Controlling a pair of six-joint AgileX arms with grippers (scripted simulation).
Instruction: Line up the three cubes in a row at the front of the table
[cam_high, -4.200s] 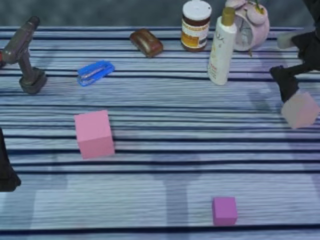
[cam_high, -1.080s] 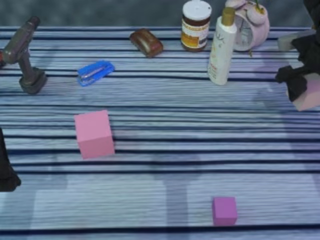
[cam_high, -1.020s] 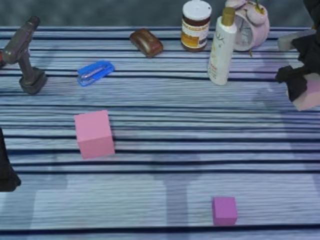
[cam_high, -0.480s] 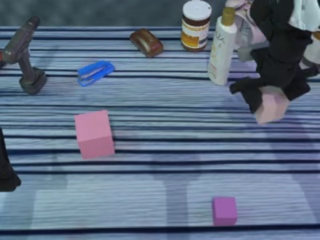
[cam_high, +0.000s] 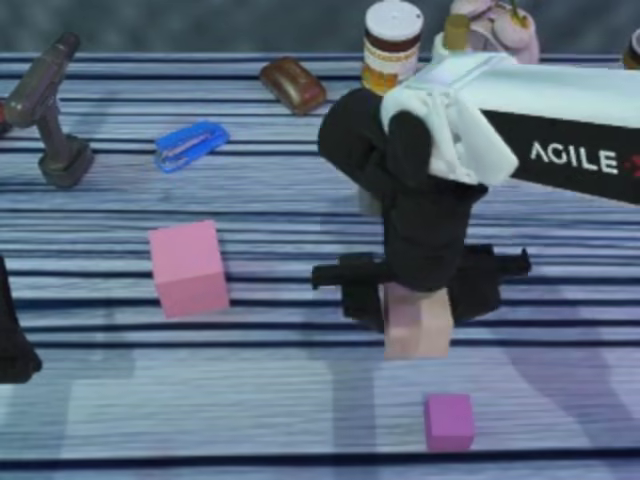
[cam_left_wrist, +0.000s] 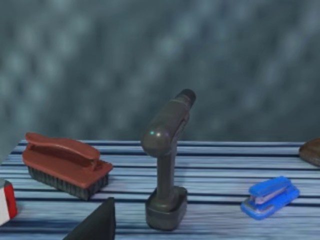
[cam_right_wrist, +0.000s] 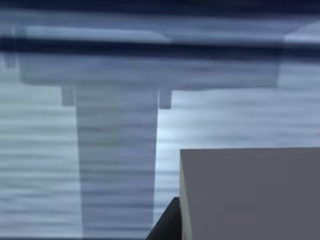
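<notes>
My right gripper (cam_high: 418, 300) is shut on the pale peach-beige cube (cam_high: 415, 328), holding it over the middle of the table (cam_high: 300, 400), a little right of centre. In the right wrist view that cube (cam_right_wrist: 250, 195) fills the near corner beside one dark finger (cam_right_wrist: 167, 225), with the gripper's shadow on the table below. The small magenta-purple cube (cam_high: 448, 421) lies just in front of the held cube, near the front edge. The large pink cube (cam_high: 187, 268) sits to the left. My left gripper (cam_high: 12, 345) is parked at the left edge.
Along the back stand a drill (cam_high: 50, 110), a blue stapler (cam_high: 190, 145), a brown rounded block (cam_high: 293, 84), a jar (cam_high: 392, 40), a lotion bottle (cam_high: 455, 30) and a pink alarm clock (cam_high: 495, 20), the last two partly hidden by my right arm. A brush (cam_left_wrist: 65, 165) lies beyond the drill.
My right arm has swung from the far right edge to the middle of the table and forward, carrying the peach-beige cube. The other cubes and my left arm have not moved.
</notes>
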